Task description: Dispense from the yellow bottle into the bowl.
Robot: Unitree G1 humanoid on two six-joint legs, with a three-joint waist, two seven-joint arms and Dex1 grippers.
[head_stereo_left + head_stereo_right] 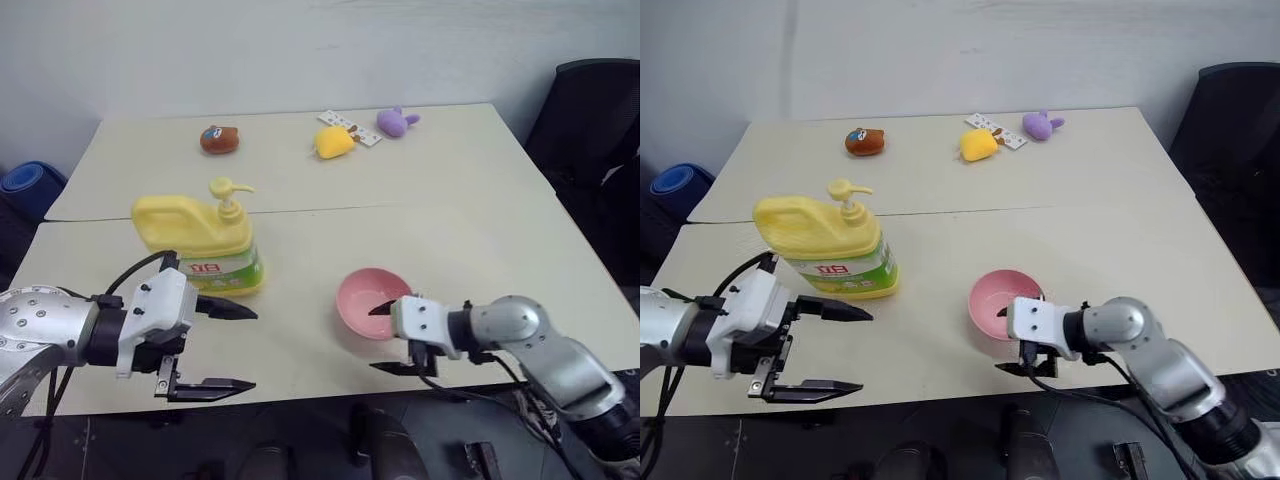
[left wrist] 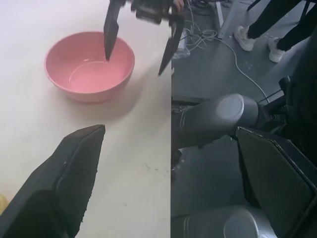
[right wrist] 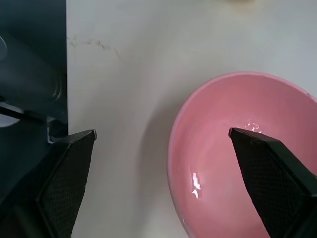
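The yellow bottle, a big jug with a pump top and a green-white label, stands upright on the left part of the table. The pink bowl sits to its right near the front edge, and I see nothing in it. My left gripper is open in front of the bottle, holding nothing and pointing right toward the bowl. My right gripper is open at the bowl's near side. In the right wrist view one finger hangs over the bowl and the other over the table's front edge.
Far across the table lie a brown plush toy, a small yellow plush toy, a purple one and a patterned card. A black chair stands right, a blue object left. A person's legs and cables show on the floor.
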